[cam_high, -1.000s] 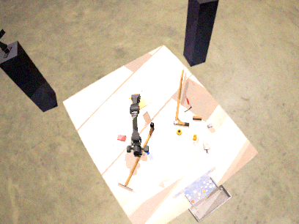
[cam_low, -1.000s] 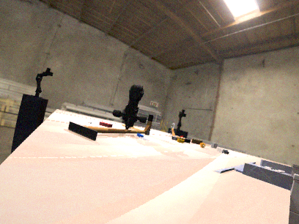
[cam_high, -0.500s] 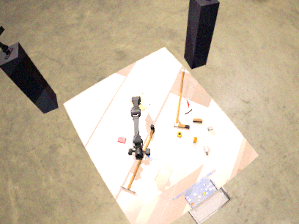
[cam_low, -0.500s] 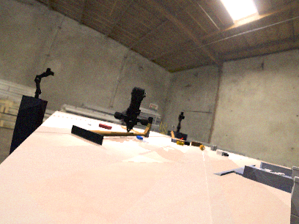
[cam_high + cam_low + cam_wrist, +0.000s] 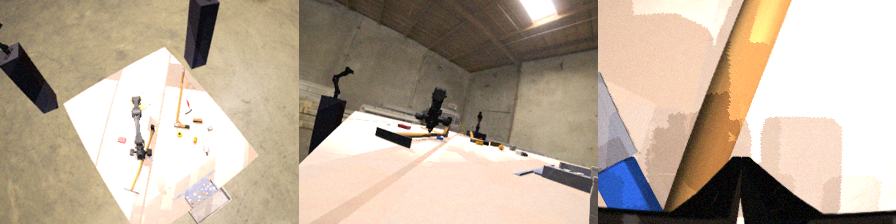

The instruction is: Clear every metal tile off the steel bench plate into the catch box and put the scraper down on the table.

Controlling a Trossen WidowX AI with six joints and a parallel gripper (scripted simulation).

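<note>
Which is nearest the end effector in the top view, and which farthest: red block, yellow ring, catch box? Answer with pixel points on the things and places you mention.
From the end effector point(image 5: 141, 155) point(image 5: 741, 159):
1. Red block point(image 5: 122, 140) point(image 5: 404, 127), just up and left.
2. Yellow ring point(image 5: 179, 135), right and slightly up.
3. Catch box point(image 5: 198, 222), far lower right, beyond the plate.

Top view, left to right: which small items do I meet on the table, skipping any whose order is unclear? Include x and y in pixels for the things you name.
Red block point(image 5: 122, 140) point(image 5: 404, 127), blue-ended item point(image 5: 150, 158) point(image 5: 440, 137) point(image 5: 629, 185), yellow ring point(image 5: 177, 135) point(image 5: 478, 143), small orange piece point(image 5: 195, 140) point(image 5: 500, 147), small grey block point(image 5: 209, 128) point(image 5: 512, 148).
</note>
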